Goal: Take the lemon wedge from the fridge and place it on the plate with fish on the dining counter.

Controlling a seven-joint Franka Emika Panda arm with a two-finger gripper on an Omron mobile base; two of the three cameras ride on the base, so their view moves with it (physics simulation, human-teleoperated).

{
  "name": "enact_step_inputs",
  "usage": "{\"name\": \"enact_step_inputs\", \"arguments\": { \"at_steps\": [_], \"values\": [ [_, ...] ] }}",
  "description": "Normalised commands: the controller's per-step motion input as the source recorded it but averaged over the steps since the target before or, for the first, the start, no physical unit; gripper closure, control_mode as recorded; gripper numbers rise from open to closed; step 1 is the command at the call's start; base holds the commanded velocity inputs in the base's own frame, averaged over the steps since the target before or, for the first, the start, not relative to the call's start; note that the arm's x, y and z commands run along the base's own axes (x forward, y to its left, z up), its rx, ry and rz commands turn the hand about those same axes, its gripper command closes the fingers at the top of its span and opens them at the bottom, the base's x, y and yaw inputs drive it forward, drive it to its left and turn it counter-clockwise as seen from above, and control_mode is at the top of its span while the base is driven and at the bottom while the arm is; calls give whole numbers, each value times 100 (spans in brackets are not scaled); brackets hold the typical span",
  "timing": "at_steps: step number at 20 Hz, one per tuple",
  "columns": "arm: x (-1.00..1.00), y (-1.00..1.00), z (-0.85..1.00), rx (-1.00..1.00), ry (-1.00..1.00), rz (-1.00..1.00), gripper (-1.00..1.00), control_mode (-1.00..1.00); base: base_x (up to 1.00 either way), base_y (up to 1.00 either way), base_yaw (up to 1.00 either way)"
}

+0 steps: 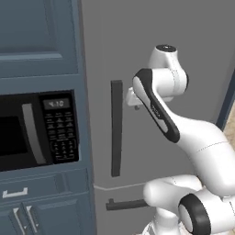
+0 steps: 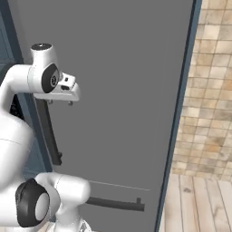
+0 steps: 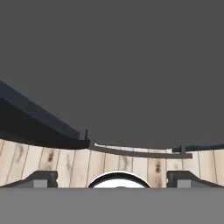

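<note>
The fridge [image 1: 151,46] stands closed, its flat grey door [image 2: 122,68] rising right in front of the arm. A dark vertical bar handle [image 1: 116,128] runs down the door's left side, and a horizontal drawer handle [image 2: 113,204] sits low. My gripper [image 2: 60,103] hangs open and empty, pointing down, just beside the top of the vertical handle [image 2: 49,131]. In the hand view the fingertips [image 3: 43,177] stand wide apart, looking down the door [image 3: 112,65] at the drawer handle [image 3: 140,153]. The lemon wedge, plate, fish and dining counter are out of view.
A black microwave [image 1: 32,131] is built into blue cabinets [image 1: 36,36] left of the fridge, with drawers [image 1: 41,202] below it. A tan tiled wall [image 2: 213,90] and wooden floor [image 2: 195,204] lie to the fridge's right.
</note>
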Motion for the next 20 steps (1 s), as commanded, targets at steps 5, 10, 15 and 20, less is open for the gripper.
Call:
{"name": "enact_step_inputs", "arguments": {
  "at_steps": [5, 10, 15, 20],
  "values": [
    [0, 0, 0, 0, 0, 0, -100, 100, -74, 34, 0],
    [0, 0, 0, 0, 0, 0, -100, 100, -46, 38, 0],
    [0, 0, 0, 0, 0, 0, -100, 100, -35, 24, 0],
    [0, 0, 0, 0, 0, 0, -100, 100, -59, 14, 0]
  ]
}}
